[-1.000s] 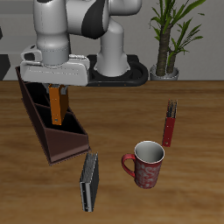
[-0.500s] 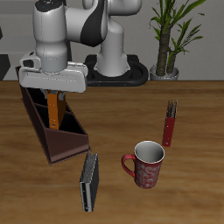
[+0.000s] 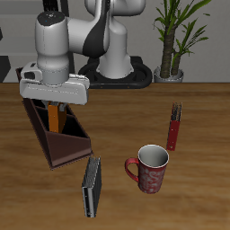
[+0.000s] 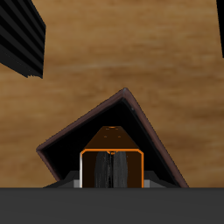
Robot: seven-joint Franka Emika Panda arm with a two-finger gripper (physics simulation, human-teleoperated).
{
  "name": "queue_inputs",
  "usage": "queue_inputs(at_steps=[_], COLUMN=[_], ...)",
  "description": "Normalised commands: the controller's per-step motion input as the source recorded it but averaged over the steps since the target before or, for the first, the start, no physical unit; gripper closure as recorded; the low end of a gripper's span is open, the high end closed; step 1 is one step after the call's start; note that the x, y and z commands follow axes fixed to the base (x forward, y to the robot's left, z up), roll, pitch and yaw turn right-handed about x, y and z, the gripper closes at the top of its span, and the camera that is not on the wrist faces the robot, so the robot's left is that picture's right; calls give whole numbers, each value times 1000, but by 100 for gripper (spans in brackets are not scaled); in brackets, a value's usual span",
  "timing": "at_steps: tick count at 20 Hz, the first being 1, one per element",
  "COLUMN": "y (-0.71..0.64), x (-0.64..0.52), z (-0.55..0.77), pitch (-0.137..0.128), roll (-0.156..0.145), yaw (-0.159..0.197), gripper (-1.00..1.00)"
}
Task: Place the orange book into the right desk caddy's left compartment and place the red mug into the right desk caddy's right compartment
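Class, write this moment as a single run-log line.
tool: shut on orange book | book: over right desk caddy, inside its walls | red mug: on table, untouched | phase: book placement

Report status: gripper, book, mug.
Gripper over right desk caddy, jaws hidden. Orange book upright in caddy. Red mug on table, unobstructed.

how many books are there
3: the orange book stands in the caddy under the gripper; a grey-black book lies on the table in front of the caddy; a red book stands behind the red mug.
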Motion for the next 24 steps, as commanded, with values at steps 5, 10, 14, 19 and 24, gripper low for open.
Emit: queue_inputs(at_steps=[5, 10, 14, 19, 24], y=[-40, 18, 50, 116, 344], x=[99, 43, 3, -18, -47], z=[-226, -41, 74, 70, 172], pitch=[42, 13, -23, -15, -35], roll=[-48, -6, -4, -3, 34], yaw=[-9, -13, 15, 6, 45], gripper=[-100, -100, -100, -100, -100])
